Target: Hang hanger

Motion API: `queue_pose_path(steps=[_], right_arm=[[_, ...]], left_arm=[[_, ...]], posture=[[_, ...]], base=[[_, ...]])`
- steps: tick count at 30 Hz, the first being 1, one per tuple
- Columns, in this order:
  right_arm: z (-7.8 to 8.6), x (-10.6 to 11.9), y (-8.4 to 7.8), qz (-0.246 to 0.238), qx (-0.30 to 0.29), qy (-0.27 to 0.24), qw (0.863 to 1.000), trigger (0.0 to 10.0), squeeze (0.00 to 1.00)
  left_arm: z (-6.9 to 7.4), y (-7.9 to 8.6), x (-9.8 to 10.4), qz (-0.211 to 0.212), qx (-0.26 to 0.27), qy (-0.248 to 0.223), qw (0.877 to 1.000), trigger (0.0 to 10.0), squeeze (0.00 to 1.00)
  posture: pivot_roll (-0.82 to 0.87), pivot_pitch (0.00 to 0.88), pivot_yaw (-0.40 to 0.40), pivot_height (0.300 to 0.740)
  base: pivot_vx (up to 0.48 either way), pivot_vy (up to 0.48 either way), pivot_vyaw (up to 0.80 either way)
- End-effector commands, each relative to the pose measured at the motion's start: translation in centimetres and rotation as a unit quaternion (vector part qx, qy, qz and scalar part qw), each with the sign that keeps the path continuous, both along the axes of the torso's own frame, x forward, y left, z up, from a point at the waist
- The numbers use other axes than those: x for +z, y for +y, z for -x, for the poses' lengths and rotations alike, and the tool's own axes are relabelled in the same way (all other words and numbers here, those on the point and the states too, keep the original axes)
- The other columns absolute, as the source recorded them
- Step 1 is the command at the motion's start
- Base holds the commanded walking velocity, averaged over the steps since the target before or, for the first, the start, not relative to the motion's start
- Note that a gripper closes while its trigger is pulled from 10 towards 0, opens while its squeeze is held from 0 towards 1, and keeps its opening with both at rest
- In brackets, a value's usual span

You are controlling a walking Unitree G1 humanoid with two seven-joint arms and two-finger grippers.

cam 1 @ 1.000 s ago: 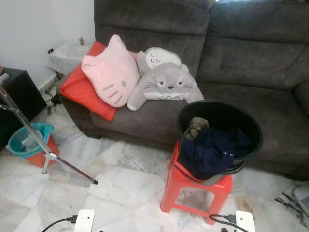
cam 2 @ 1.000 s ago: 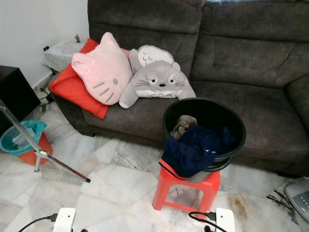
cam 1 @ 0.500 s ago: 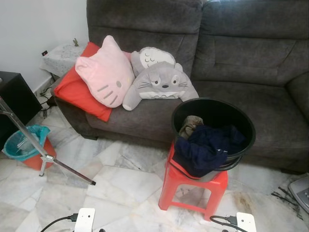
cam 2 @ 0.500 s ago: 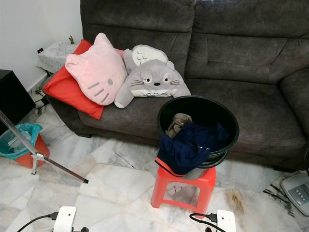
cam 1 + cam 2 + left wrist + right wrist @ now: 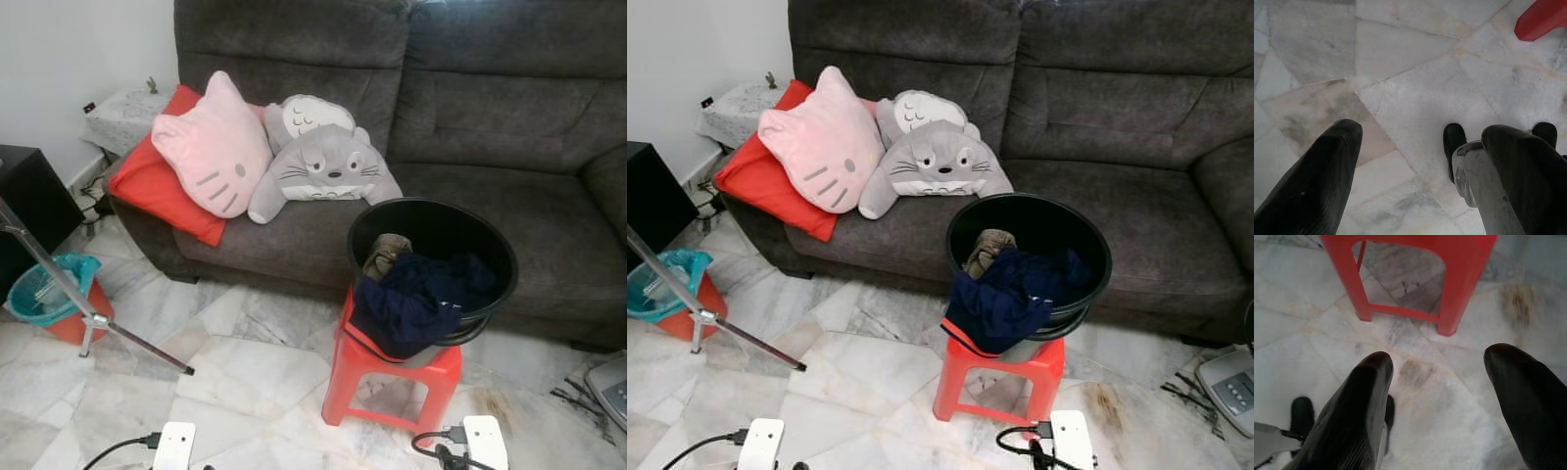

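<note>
A black round basket [image 5: 495, 257] stands on a red plastic stool [image 5: 446, 368] in front of the sofa. Dark blue clothes [image 5: 416, 304] spill over its near rim, with a brownish garment [image 5: 390, 253] behind them. I make out no hanger among the clothes. A metal rack's legs [image 5: 69, 294] slant across the floor at the left. My left gripper [image 5: 1420, 142] hangs open over bare marble. My right gripper [image 5: 1437, 362] is open too, low above the floor just before the stool's legs [image 5: 1452, 308]. Both white wrists [image 5: 173, 446] [image 5: 485, 439] sit at the bottom edge.
A dark grey sofa [image 5: 509, 127] spans the back, with a pink cat cushion [image 5: 214, 147], a grey plush [image 5: 328, 162] and a red cushion [image 5: 162, 191]. A teal-lined red bin [image 5: 44, 299] and a black cabinet [image 5: 24, 201] stand left. A grey device with buttons stands at right.
The camera has shifted, so the whole scene sits a little differently. My right wrist has risen slightly and moved inward toward the stool. The basket and clothes have not moved.
</note>
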State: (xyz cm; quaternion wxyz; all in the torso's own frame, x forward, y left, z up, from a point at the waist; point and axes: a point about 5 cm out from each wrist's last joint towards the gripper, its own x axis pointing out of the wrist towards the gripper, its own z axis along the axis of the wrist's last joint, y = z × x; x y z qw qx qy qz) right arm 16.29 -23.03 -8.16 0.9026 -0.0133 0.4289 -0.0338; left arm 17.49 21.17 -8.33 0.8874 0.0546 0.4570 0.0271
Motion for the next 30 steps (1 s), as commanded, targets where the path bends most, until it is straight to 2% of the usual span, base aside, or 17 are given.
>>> queue_pose_path(steps=[1, 3, 5, 6, 7, 11, 12, 14, 18, 19, 20, 22, 23, 24, 25, 26, 30], right_arm=[[0.6, -0.3, -0.1, -0.019, -0.036, 0.011, 0.999, 10.0, 0.00], [0.8, -0.4, 0.0, -0.043, -0.070, 0.003, 0.997, 10.0, 0.00], [0.7, -0.3, 0.0, -0.043, -0.072, -0.003, 0.996, 10.0, 0.00], [0.6, -0.3, 0.0, -0.037, -0.064, -0.006, 0.997, 10.0, 0.00], [0.3, 0.0, 0.0, -0.016, -0.028, -0.015, 0.999, 10.0, 0.00], [-0.4, 0.5, 0.4, -0.035, 0.003, -0.050, 0.998, 10.0, 0.00], [-0.4, 0.5, 0.4, -0.035, 0.003, -0.050, 0.998, 10.0, 0.00], [-0.9, 0.9, 0.8, -0.036, 0.046, -0.071, 0.996, 10.0, 0.00], [-1.3, 1.2, 1.0, -0.034, 0.067, -0.090, 0.993, 10.0, 0.00], [-3.3, 3.2, 2.1, -0.032, 0.111, -0.192, 0.975, 10.0, 0.00], [-4.6, 5.3, 2.9, -0.005, 0.156, -0.256, 0.954, 10.0, 0.00], [-5.8, 9.3, 4.9, -0.014, 0.189, -0.361, 0.913, 10.0, 0.00], [-5.9, 10.2, 5.1, -0.022, 0.189, -0.380, 0.905, 10.0, 0.00], [-5.9, 10.2, 5.1, -0.022, 0.189, -0.380, 0.905, 10.0, 0.00], [-6.1, 11.3, 5.6, -0.040, 0.195, -0.402, 0.894, 10.0, 0.00], [-6.2, 11.7, 5.8, -0.048, 0.201, -0.407, 0.890, 10.0, 0.00], [-6.9, 12.2, 6.2, -0.070, 0.199, -0.411, 0.887, 10.0, 0.00]], left_arm=[[0.2, 0.4, 0.0, -0.007, -0.005, 0.008, 1.000, 10.0, 0.00], [0.2, 0.5, 0.0, -0.007, -0.005, 0.006, 1.000, 10.0, 0.00], [0.2, 0.5, 0.0, -0.008, -0.005, 0.005, 1.000, 10.0, 0.00], [0.2, 0.5, 0.0, -0.008, -0.005, 0.005, 1.000, 10.0, 0.00], [0.2, 0.6, 0.0, -0.009, -0.006, 0.006, 1.000, 10.0, 0.00], [0.3, 0.6, 0.0, -0.011, -0.007, 0.006, 1.000, 10.0, 0.00], [0.3, 0.6, 0.0, -0.011, -0.007, 0.006, 1.000, 10.0, 0.00], [0.3, 0.7, 0.0, -0.012, -0.007, 0.007, 1.000, 10.0, 0.00], [0.3, 0.9, 0.0, -0.013, -0.010, 0.007, 1.000, 10.0, 0.00], [0.3, 0.9, 0.0, -0.013, -0.010, 0.007, 1.000, 10.0, 0.00], [0.3, 0.9, 0.0, -0.013, -0.010, 0.007, 1.000, 10.0, 0.00], [0.3, 1.0, 0.1, -0.014, -0.010, 0.007, 1.000, 10.0, 0.00], [0.3, 0.9, 0.1, -0.014, -0.011, 0.007, 1.000, 10.0, 0.00], [0.3, 0.9, 0.1, -0.014, -0.011, 0.007, 1.000, 10.0, 0.00], [0.2, 0.9, 0.1, -0.014, -0.011, 0.008, 1.000, 10.0, 0.00], [0.2, 0.8, 0.0, -0.014, -0.012, 0.008, 1.000, 10.0, 0.00], [0.2, 0.5, 0.0, -0.013, -0.012, 0.011, 1.000, 10.0, 0.00]], posture=[[-0.01, 0.000, 0.020, 0.740], [0.00, 0.000, 0.020, 0.740], [0.00, 0.000, 0.021, 0.740], [0.00, 0.000, 0.022, 0.740], [0.00, 0.000, 0.023, 0.740], [0.00, 0.000, 0.025, 0.740], [0.00, 0.000, 0.025, 0.740], [-0.01, 0.000, 0.029, 0.740], [-0.02, 0.000, 0.031, 0.740], [-0.02, 0.000, 0.031, 0.740], [-0.02, 0.000, 0.030, 0.740], [-0.02, 0.000, 0.031, 0.740], [-0.02, 0.000, 0.032, 0.740], [-0.02, 0.000, 0.032, 0.740], [-0.02, 0.000, 0.033, 0.740], [-0.02, 0.000, 0.033, 0.740], [-0.02, 0.000, 0.032, 0.740]], base=[[0.000, 0.000, 0.00], [0.000, 0.000, 0.00], [0.000, 0.000, 0.00], [0.000, 0.000, 0.00], [0.000, 0.000, 0.00], [0.000, 0.000, 0.00], [0.000, 0.000, 0.00], [0.000, 0.000, 0.00], [0.000, 0.000, 0.00], [0.000, 0.000, 0.00], [0.000, 0.000, 0.00], [0.000, 0.000, 0.00], [0.000, 0.000, 0.00], [0.000, 0.000, 0.00], [0.000, 0.000, 0.00], [0.000, 0.000, 0.00], [0.000, 0.000, 0.00]])
